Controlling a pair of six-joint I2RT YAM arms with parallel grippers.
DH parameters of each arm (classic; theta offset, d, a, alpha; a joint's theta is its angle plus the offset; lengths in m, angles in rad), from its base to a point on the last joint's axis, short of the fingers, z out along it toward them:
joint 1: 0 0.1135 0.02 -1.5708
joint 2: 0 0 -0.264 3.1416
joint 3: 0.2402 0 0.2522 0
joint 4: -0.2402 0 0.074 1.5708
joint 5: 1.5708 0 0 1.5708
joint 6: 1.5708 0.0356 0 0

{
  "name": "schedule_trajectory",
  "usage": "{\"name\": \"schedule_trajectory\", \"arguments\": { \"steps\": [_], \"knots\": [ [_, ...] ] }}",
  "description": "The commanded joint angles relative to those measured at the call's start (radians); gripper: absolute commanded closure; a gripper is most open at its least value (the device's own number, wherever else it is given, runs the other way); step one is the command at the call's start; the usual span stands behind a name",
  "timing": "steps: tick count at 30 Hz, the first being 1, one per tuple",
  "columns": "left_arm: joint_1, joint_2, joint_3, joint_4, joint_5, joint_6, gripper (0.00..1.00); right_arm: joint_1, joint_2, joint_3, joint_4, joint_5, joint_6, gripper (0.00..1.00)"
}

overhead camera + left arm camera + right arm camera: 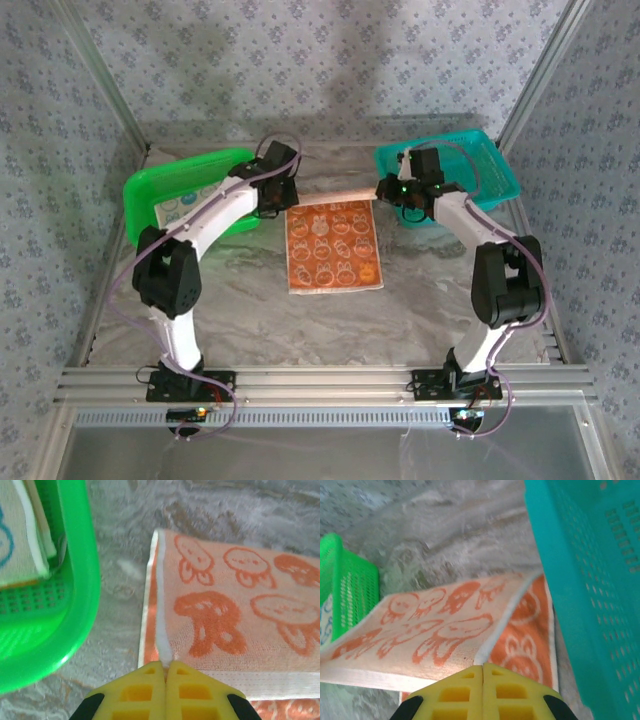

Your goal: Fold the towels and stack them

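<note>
Yellow fingers (140, 692) of the left gripper (165, 666) are pressing tightly together at the bottom of the left wrist view, pinching the white-hemmed corner of the orange towel (235, 610); the raised layer is showing its paler peach side with orange bunny faces, and a strip of the deeper orange side is lying flat under it on the marbled table (165, 520); just to the left, apart from the towel, the green basket (82, 580) is sitting with a folded pale towel (15, 545) inside it, printed with blue-teal lines; in the right wrist view the right gripper (483, 667) is likewise pinching the towel's other far corner between shut yellow fingers, holding the hem up so that the peach side is stretching away toward the green basket; the teal basket (590, 580) is standing just beside that corner; from above, both arms are reaching forward over the table, the lifted far edge running as a pale band between the two grippers; the rest of the orange towel is lying flat in the middle of the table, between the two baskets, orange side up.
</note>
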Motion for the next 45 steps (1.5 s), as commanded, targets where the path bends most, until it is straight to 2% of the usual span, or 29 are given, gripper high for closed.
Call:
{"name": "schedule_trajectory", "arguments": {
  "steps": [1, 11, 23, 34, 45],
  "knots": [
    [-0.017, -0.101, -0.066, 0.039, 0.012, -0.068, 1.00, -0.007, -0.093, -0.075, 0.004, -0.021, -0.011, 1.00],
    [-0.121, -0.218, -0.288, 0.093, -0.041, -0.178, 1.00, -0.002, -0.230, -0.296, -0.031, -0.025, -0.019, 1.00],
    [-0.168, -0.327, -0.448, 0.082, -0.089, -0.229, 1.00, 0.056, -0.312, -0.446, -0.029, -0.013, -0.013, 1.00],
    [-0.225, -0.360, -0.509, 0.076, -0.092, -0.282, 1.00, 0.092, -0.374, -0.535, -0.025, 0.021, 0.010, 1.00],
    [-0.287, -0.388, -0.486, 0.051, -0.097, -0.302, 1.00, 0.090, -0.424, -0.524, -0.067, 0.037, 0.000, 1.00]
  ]
}}
